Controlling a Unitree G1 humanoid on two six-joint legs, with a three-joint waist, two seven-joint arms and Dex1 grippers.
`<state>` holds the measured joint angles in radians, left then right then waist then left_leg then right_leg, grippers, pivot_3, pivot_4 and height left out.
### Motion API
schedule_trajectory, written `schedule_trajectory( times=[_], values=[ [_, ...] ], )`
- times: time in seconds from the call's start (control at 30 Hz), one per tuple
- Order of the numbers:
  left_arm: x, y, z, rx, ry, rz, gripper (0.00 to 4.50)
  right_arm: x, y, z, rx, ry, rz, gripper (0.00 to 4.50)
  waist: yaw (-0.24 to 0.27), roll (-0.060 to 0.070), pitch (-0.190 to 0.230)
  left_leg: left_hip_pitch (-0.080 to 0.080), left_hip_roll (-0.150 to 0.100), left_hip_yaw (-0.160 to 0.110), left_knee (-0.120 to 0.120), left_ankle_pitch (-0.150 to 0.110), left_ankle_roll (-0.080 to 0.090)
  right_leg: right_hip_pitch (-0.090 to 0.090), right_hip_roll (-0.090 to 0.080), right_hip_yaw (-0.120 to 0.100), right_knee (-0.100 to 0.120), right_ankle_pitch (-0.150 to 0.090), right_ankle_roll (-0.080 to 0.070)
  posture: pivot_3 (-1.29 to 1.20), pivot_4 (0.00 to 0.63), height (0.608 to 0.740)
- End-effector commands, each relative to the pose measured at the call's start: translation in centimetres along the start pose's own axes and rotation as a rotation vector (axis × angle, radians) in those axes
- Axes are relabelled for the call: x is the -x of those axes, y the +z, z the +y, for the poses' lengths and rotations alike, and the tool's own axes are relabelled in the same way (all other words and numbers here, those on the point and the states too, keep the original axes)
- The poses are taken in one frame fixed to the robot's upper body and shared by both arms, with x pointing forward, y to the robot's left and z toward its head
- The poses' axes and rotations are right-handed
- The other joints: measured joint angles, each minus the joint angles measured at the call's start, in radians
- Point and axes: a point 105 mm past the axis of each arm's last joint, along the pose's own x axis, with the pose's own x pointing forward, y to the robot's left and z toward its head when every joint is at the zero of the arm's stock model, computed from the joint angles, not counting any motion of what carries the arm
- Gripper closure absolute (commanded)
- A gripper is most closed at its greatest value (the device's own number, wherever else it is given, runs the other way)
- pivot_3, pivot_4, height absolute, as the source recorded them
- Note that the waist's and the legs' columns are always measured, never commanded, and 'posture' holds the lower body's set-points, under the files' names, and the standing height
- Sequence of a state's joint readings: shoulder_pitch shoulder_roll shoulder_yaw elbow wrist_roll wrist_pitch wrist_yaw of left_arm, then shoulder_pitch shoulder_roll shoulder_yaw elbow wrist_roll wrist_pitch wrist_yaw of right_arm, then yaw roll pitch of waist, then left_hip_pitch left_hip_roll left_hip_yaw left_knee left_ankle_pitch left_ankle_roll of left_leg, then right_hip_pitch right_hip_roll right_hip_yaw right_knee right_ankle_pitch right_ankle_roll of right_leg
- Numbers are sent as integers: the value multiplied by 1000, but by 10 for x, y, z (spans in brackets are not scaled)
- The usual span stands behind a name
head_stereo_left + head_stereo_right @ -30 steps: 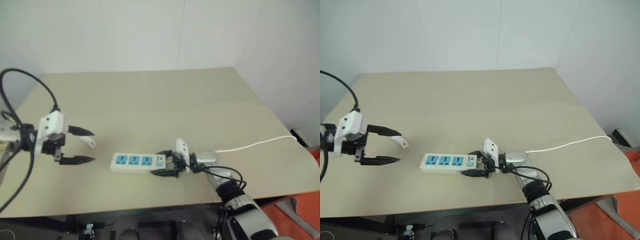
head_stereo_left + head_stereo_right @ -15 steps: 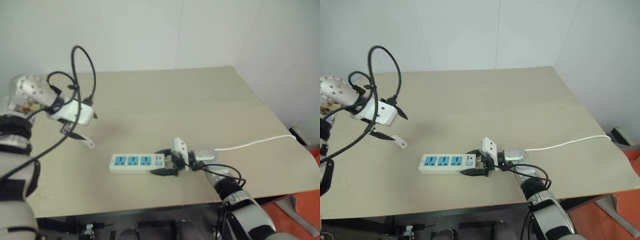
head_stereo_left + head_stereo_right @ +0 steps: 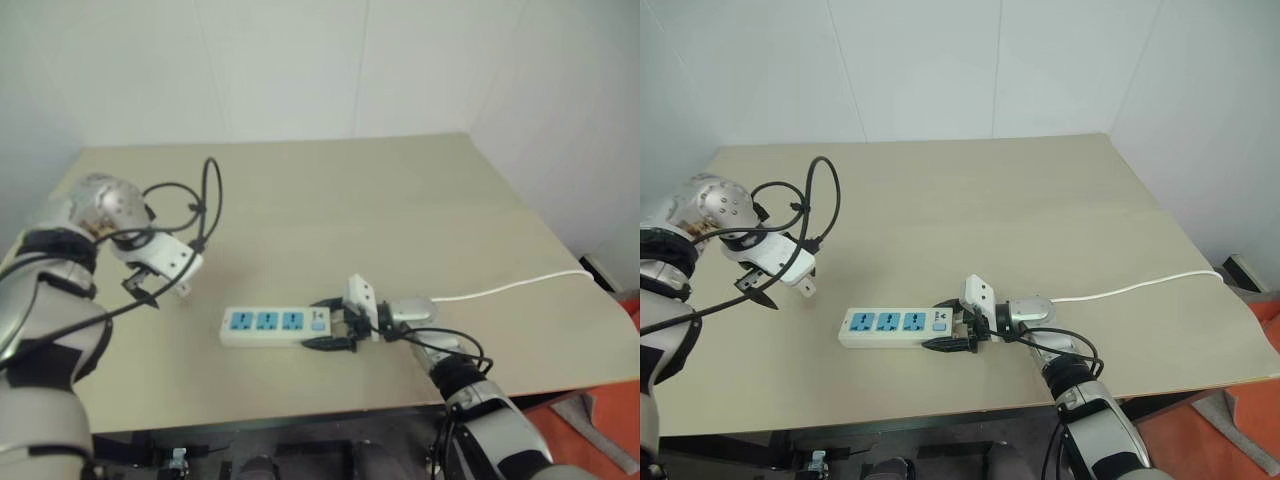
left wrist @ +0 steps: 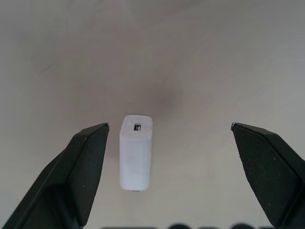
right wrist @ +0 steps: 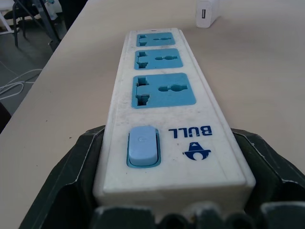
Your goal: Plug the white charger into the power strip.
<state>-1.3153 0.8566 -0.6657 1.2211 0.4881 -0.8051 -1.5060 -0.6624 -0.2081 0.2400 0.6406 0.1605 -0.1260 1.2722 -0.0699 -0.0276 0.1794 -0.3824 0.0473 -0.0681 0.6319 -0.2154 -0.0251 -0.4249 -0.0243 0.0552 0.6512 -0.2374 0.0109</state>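
Left gripper [image 4: 169, 157] spread wide above the white charger [image 4: 136, 151] (lying flat); right gripper [image 5: 171, 191], at three o'clock, clamps the power strip [image 5: 164, 102]

**Beige table, white walls, a strip of orange floor**

Looking down on a wide beige tabletop [image 3: 970, 190], matte and plain, crossed on the right by a faint straight seam [image 3: 480, 211]. Backed by white wall panels [image 3: 940, 70] split by thin vertical joints, meeting the table's far edge. Bordered at the lower right by orange-red floor [image 3: 1245, 440], with a small pale and dark object [image 3: 1243, 272] just past the table's right edge, too small to identify. Fronted below the near edge by dark framework [image 3: 890, 445]. Glimpsed from the right wrist, beyond the table's side: grey floor, dark chair legs [image 5: 28, 24] and loose white cords [image 5: 14, 87] lying on the ground.
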Motion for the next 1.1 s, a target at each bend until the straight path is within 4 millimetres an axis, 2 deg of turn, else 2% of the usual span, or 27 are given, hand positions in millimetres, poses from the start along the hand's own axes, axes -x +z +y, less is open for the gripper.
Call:
schedule_trajectory(
  times=[0.03,0.47,0.9,1.03,1.1],
  values=[
    [-4,-7,3,-44,24,80,0,-3,13,-2,35,-4,-33,1087,0,0,0,0,0,0,0,0,0,0,0,0,0,0,0,0,150,740],
    [-22,-16,12,-96,67,207,0,-4,14,-2,31,-26,-41,1087,1,0,0,1,-1,0,1,0,0,0,0,1,4,0,0,0,150,740],
    [-33,-13,13,-75,69,199,0,-3,14,-1,25,-43,-42,1087,1,0,0,1,-1,0,1,0,0,0,0,1,5,0,0,0,150,740],
    [-35,-16,11,-55,62,208,857,-3,14,-1,24,-47,-43,1087,1,0,0,1,-1,0,1,0,0,0,0,1,5,0,0,0,150,740],
    [-36,-16,9,-46,52,204,1501,-3,14,-1,23,-49,-42,1087,1,0,0,1,-1,0,1,0,0,0,0,1,5,0,0,0,150,740]
  ],
)
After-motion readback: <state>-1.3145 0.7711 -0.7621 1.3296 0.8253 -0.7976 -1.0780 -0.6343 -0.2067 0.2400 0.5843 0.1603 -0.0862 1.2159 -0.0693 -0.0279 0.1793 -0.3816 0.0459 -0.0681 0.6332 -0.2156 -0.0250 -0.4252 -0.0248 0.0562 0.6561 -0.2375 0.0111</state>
